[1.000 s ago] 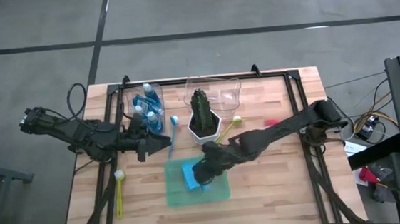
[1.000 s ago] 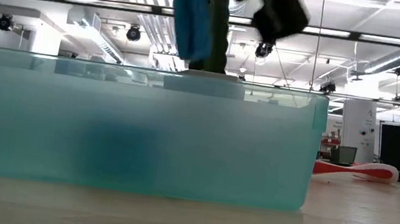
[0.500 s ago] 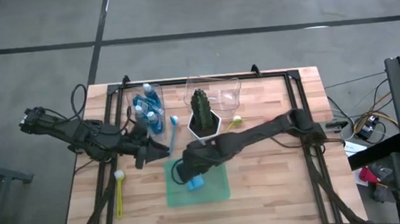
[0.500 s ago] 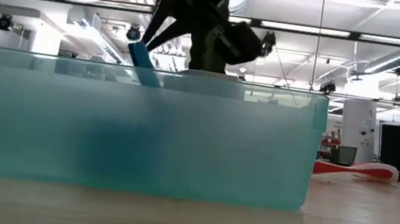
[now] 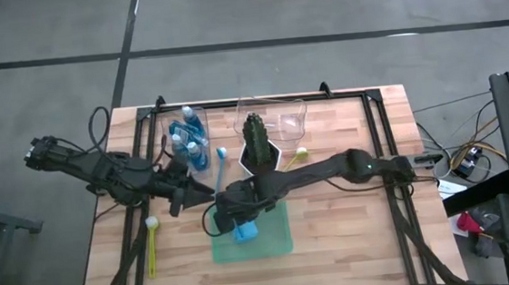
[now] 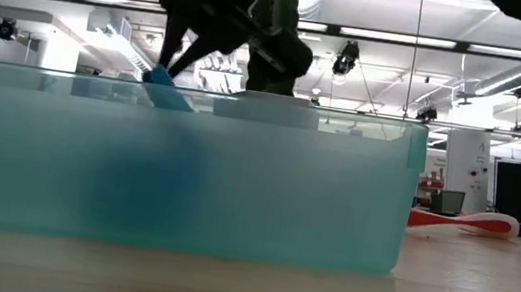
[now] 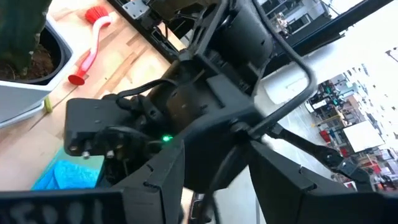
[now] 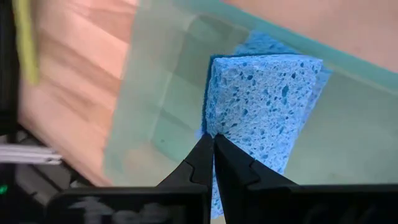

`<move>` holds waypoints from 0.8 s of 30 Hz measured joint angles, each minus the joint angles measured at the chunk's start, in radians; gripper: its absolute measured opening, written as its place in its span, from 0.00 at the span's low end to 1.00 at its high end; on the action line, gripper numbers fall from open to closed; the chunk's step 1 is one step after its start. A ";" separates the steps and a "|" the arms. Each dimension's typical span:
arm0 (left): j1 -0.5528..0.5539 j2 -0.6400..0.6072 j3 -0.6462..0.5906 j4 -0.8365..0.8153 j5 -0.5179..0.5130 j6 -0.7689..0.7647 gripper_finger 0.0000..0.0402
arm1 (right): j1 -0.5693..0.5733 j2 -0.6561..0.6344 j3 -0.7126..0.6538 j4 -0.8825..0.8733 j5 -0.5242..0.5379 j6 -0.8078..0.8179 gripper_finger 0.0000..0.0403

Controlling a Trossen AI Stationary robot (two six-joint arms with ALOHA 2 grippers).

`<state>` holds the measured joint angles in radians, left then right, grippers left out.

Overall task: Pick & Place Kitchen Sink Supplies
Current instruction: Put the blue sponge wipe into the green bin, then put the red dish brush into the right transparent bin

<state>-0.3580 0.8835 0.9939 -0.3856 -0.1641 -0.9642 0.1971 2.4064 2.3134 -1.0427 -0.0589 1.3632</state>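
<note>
— How many of each thing sat on the surface (image 5: 351, 217)?

— Two sponges (image 5: 246, 231) could be counted, one lying in the green bin and one held over it. There were several soap bottles (image 5: 187, 132) in a clear bin at the far edge — too crowded to count. Four brushes: a blue one (image 5: 221, 168), two yellow (image 5: 151, 244) (image 5: 292, 159), and a pink one (image 7: 93, 46) in the left wrist view.

— Where were the sponges relative to the jaws?

— The right gripper (image 8: 213, 149) had its jaws drawn nearly together on one sponge, holding it above the other. The left gripper (image 5: 202, 192) hung beside the green bin's far left corner, jaws apart and empty.

— Any open room?

— Bare wood lay to the right of the green bin.
</note>
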 joint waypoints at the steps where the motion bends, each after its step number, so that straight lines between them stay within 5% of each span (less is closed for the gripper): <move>1: 0.000 -0.001 0.000 0.000 0.005 0.000 0.42 | 0.000 0.010 0.007 -0.008 -0.002 0.005 0.02; 12: 0.000 -0.021 0.000 -0.008 0.018 0.002 0.42 | 0.001 0.026 0.011 -0.006 -0.016 0.016 0.04; 24: 0.000 -0.023 0.000 -0.015 0.018 0.012 0.42 | 0.006 0.009 0.041 -0.002 -0.042 0.022 0.27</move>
<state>-0.3580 0.8604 0.9939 -0.4007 -0.1457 -0.9523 0.2035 2.4152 2.3546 -1.0449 -0.1011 1.3849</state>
